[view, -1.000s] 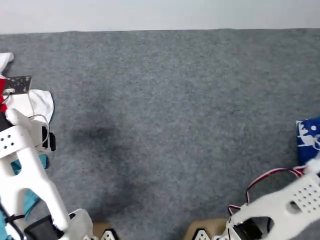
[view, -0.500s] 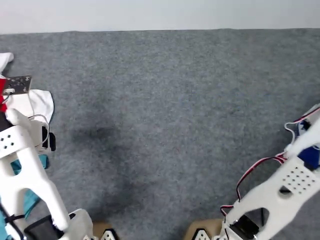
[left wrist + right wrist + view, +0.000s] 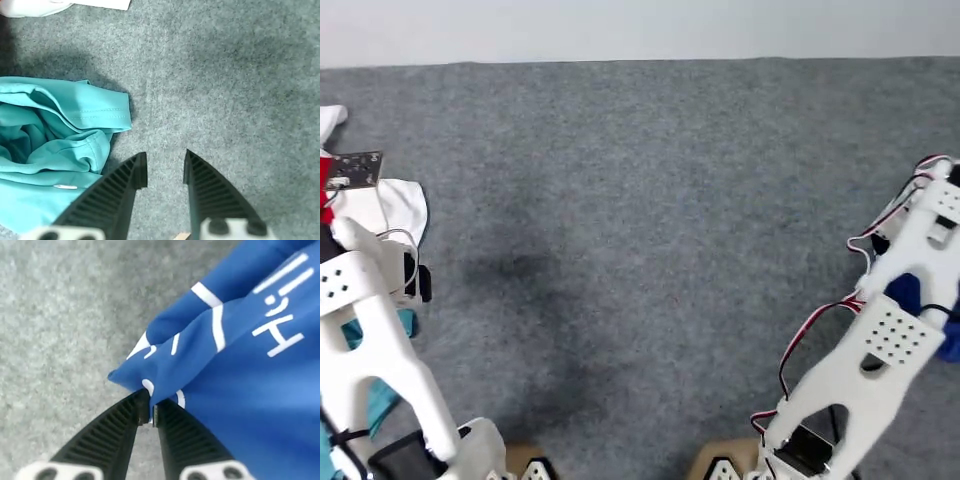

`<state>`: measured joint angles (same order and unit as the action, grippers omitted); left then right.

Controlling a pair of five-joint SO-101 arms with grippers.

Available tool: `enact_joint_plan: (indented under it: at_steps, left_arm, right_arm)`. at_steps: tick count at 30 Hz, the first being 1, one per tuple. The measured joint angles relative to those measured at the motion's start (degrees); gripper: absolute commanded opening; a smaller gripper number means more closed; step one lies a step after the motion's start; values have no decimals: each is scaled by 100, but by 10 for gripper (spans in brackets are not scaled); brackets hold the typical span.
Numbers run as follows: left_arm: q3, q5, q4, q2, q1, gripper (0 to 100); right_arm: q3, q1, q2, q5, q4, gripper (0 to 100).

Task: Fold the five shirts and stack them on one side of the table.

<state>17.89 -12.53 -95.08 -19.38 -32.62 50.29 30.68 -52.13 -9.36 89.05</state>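
2 jaws of the right tool are pinching a corner of the blue shirt at the right edge of the table; so thin a grip is risking slippage. The left tool is hanging part-open, empty, beside the teal shirt.

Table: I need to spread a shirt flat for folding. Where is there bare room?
The table is bare across its whole middle, from the left arm to the right arm and back to the far edge. Crowded: the left edge, with the white shirt and teal shirt; the right edge, where the right tool is shut on the blue shirt.
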Motion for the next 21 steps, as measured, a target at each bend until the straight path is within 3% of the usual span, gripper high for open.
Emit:
enact_joint_plan:
  at_steps: [9, 17, 21]
  left_arm:
    - [0, 0, 0, 0, 0, 137]
    - [0, 0, 0, 0, 0, 137]
    - [0, 0, 0, 0, 0, 137]
  right_arm:
    - [624, 9, 448, 501, 1116, 10]
    - [431, 290, 993, 958, 1125, 20]
    - [273, 281, 1002, 1257, 1125, 132]
